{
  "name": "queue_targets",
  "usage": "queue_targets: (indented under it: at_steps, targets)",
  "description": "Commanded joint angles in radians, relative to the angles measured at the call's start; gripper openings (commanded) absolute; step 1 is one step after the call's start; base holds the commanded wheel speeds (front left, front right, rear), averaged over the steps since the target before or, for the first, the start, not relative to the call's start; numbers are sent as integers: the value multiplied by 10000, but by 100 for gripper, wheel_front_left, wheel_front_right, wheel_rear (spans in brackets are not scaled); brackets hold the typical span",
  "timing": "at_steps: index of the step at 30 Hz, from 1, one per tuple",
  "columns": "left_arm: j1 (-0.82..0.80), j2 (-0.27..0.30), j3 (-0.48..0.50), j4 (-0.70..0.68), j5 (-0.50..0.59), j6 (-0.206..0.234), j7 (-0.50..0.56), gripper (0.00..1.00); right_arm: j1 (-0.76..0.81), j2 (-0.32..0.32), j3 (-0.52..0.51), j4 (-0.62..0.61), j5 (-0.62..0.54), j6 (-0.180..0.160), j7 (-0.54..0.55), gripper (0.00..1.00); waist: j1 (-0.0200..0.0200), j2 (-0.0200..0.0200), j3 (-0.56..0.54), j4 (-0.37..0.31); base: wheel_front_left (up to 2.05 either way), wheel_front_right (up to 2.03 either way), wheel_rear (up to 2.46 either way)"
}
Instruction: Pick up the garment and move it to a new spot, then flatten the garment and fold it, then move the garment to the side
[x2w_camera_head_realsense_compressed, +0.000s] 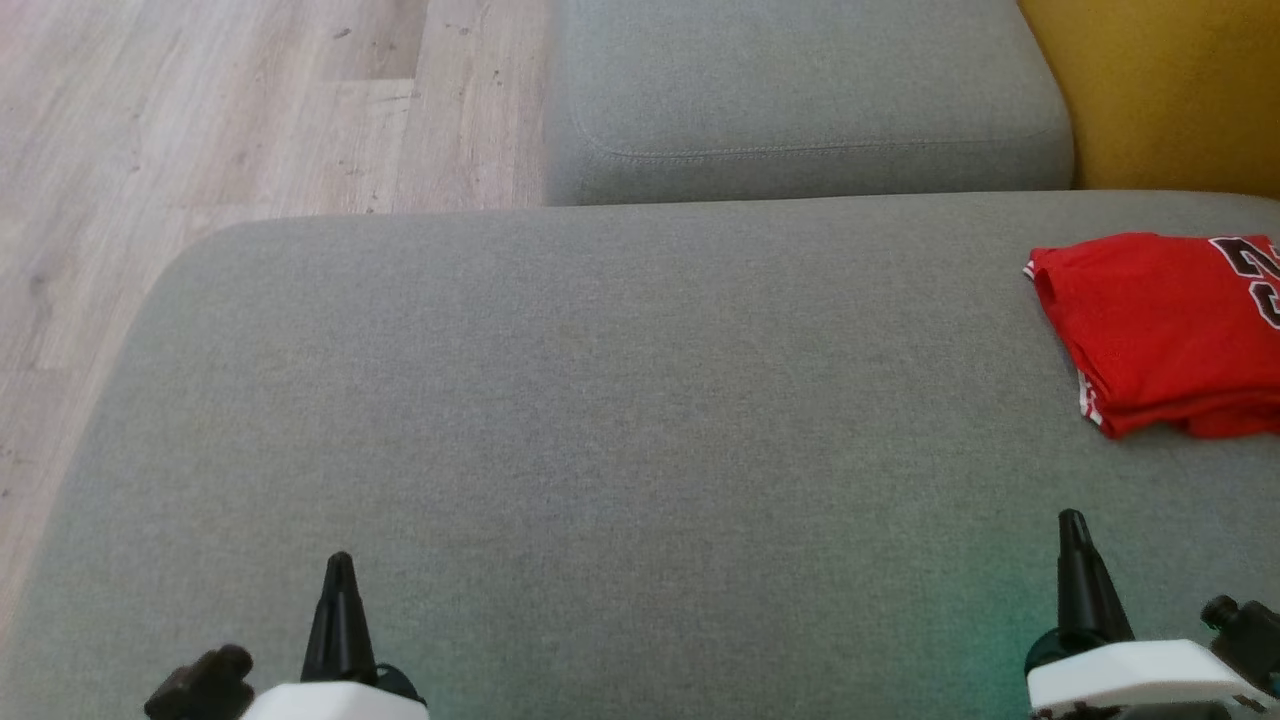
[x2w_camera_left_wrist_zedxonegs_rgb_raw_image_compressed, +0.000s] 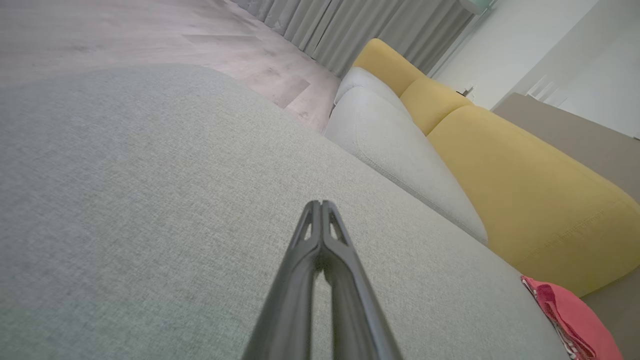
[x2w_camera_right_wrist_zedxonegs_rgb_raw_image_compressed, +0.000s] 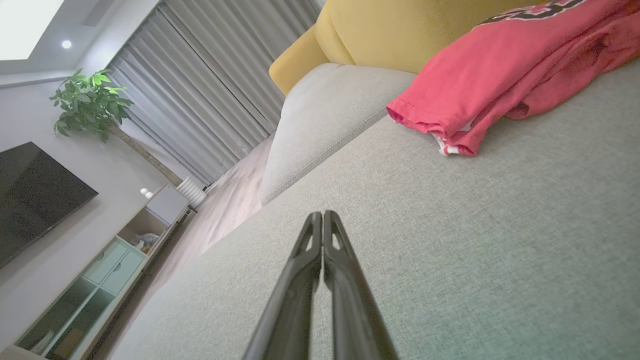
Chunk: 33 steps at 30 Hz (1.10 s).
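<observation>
Left tool (x2w_camera_head_realsense_compressed: 340, 562) and right tool (x2w_camera_head_realsense_compressed: 1072, 520) hang over the near edge of the grey cushion (x2w_camera_head_realsense_compressed: 600, 400), fingers pressed together on each, nothing held. Red garment (x2w_camera_head_realsense_compressed: 1160, 330) lies folded at the cushion's right edge, ahead and right of the right tool and well apart from the left; the right arm is nearer. Long axis unclear, as the frame crops it. Bare fabric between, nothing blocking. Yellow backrest (x2w_camera_head_realsense_compressed: 1160, 90) lies beyond the garment, second cushion (x2w_camera_head_realsense_compressed: 800, 100) past the far edge, floor (x2w_camera_head_realsense_compressed: 200, 120) off the left.
</observation>
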Motion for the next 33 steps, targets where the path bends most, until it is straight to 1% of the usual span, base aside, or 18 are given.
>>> queue_targets:
  at_steps: [1, 28, 30, 33]
  targets:
    - [-591, 141, 298, -269, -305, -98, 78, 0, -509, -182, 17, -258, 329, -3, 55, 0, 0, 0, 11, -7, 0, 0, 0]
    - [-1136, 181, 996, -83, -3699, -607, 855, 0, -1193, -218, -258, -95, 3761, -5, 840, 0, 0, 0, 228, -129, 0, 0, 0]
    - [-1215, 182, 1102, -56, -4179, -679, 971, 0, -1292, -221, -301, -72, 4249, -5, 955, 0, 0, 0, 259, -146, 0, 0, 0]
    - [-1274, 183, 1182, -35, -4539, -734, 1058, 0, -1365, -222, -333, -54, 4614, -5, 1042, 0, 0, 0, 282, -159, 0, 0, 0]
